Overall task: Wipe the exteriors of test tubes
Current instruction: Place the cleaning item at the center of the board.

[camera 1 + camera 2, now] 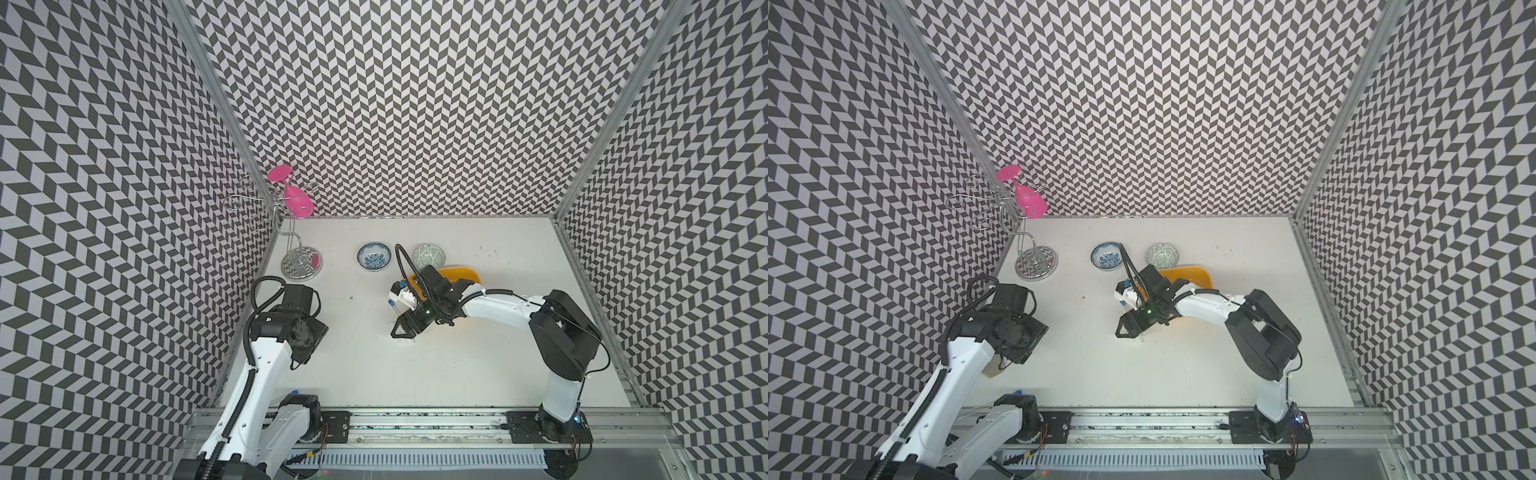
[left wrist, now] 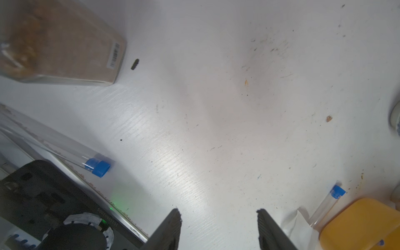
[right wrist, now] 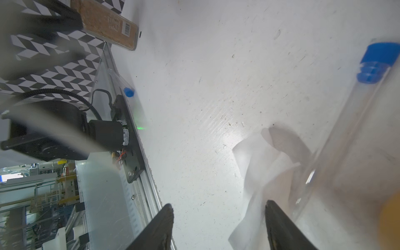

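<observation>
Note the left gripper (image 2: 218,213), with jaws spread and nothing between them, over bare surface (image 2: 216,108). Same for the right gripper (image 3: 219,205): parted and empty, with the white tissue (image 3: 255,164) crumpled just beside one jaw rather than in the gap.

Find one test tube (image 3: 337,140) just past that tissue, lying with the capped end away from the gripper and the other end at the tissue, a little clear of the yellow tray (image 2: 357,220). Find a second test tube (image 2: 65,149) well apart, lying along the front rail by the left arm's base. Cannot place a third with confidence: only a further blue cap (image 1: 391,304) near the tissue in a top view.

Likely trouble from here:
- Closing on the tissue alone and dragging it, thin and light, clear of the tube without wiping anything.
- Nudging a round, smooth tube with a jaw and sending it rolling, away from the tray or, at the rail, into the channel.
- Pinching clear plastic off-centre and squirting it out sideways.
</observation>
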Controlling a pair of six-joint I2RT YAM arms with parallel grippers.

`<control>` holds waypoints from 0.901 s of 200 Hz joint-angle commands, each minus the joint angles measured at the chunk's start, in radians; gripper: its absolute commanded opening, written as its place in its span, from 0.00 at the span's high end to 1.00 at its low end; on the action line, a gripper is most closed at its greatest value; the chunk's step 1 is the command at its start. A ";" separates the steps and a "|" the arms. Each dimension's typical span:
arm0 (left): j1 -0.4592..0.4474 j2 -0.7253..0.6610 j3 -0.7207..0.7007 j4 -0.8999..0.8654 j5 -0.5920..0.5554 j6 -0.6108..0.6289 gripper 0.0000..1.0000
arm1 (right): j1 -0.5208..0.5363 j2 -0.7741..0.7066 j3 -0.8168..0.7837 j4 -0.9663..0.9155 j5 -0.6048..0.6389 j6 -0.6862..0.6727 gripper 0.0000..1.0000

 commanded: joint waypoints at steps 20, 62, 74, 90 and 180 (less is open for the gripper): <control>0.077 -0.037 -0.089 -0.072 -0.028 -0.183 0.49 | 0.032 0.004 0.038 0.006 -0.006 0.016 0.35; 0.087 0.064 -0.106 -0.077 -0.016 -0.404 0.53 | 0.035 0.007 0.065 -0.056 -0.054 0.006 0.35; 0.087 0.054 -0.118 -0.074 -0.026 -0.466 0.53 | 0.035 0.012 0.081 -0.091 -0.065 -0.009 0.35; 0.087 0.042 -0.130 -0.117 -0.063 -0.558 0.51 | 0.033 0.017 0.108 -0.134 -0.068 -0.033 0.35; 0.086 0.050 -0.194 -0.181 -0.139 -0.822 0.40 | -0.024 0.021 0.078 -0.137 -0.136 -0.017 0.37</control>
